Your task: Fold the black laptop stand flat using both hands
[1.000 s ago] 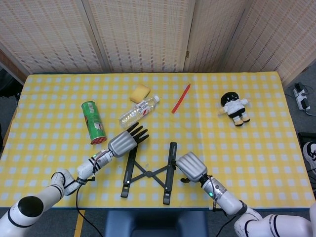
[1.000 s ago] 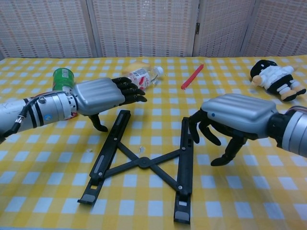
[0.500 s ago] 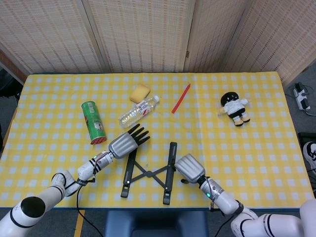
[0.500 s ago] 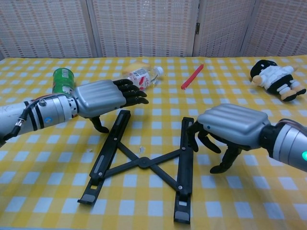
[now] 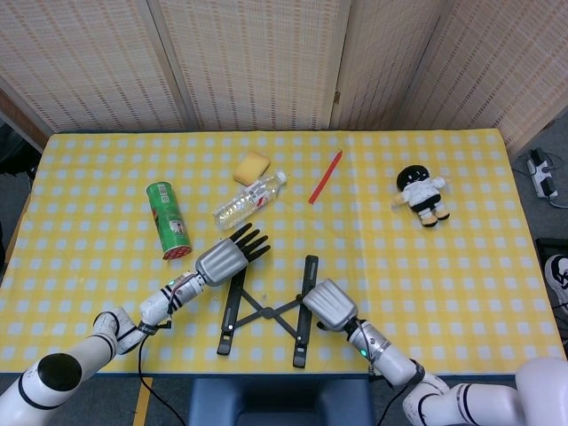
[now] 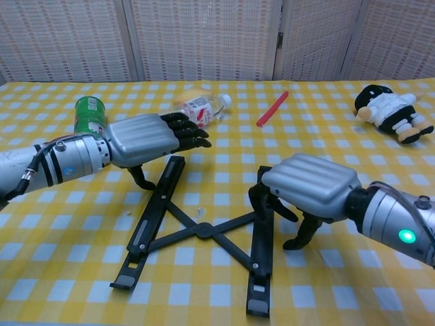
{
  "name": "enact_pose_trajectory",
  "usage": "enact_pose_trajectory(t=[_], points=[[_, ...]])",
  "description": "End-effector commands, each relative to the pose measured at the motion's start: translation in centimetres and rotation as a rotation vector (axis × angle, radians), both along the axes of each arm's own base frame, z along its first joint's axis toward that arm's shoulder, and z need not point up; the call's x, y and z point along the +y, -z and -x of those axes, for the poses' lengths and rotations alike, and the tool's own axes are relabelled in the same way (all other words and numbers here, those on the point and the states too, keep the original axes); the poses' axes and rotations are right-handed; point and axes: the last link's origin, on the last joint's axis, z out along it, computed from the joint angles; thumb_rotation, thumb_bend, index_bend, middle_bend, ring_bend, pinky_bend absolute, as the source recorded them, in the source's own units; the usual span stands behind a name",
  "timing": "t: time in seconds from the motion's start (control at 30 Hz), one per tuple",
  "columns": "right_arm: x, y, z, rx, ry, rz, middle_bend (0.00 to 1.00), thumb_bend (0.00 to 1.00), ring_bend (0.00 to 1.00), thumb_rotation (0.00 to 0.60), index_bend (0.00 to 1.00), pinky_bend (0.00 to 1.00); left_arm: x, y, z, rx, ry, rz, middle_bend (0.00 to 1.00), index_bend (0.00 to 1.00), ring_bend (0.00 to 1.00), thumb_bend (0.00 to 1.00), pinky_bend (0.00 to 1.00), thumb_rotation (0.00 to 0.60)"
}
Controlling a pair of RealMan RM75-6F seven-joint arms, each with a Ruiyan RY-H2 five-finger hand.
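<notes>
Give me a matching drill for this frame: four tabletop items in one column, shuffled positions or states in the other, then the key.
Items
1. black folding laptop stand
2. green cylindrical can
3. red pen-like stick
4. black-and-white plush doll

States
A. lying far right on the cloth
B. on its side, left of the clear plastic bottle
C. spread in an X between both hands
D. lying slanted near the table's middle rear

Pairs: 1-C, 2-B, 3-D, 4-A

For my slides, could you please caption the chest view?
Both hands, left and right, flank the open black laptop stand on the checked table.
</notes>
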Motion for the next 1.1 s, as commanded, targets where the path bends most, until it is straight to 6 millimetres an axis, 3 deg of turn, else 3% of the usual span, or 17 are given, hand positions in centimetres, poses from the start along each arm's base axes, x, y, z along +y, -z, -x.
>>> enact_pose_trajectory(t=[0.03,1.1], points=[[-0.1,0.3,-0.2,-0.004,-0.006,0.002,0.78,0.0,0.84,0.6,0.52,0.75,0.0,0.0,0.1,-0.002,-0.004,0.002,0.07,0.04,0.02,0.1,0.0,0.6],[-0.4,2.2,-3.6,-0.08,-0.07,0.029,0.79,0.0,0.85,0.6,0.53,0.77,-0.8,0.5,-0.5,-0.102,-0.066,0.067,0.07,0.04,0.02,0.09,0.0,0.6]])
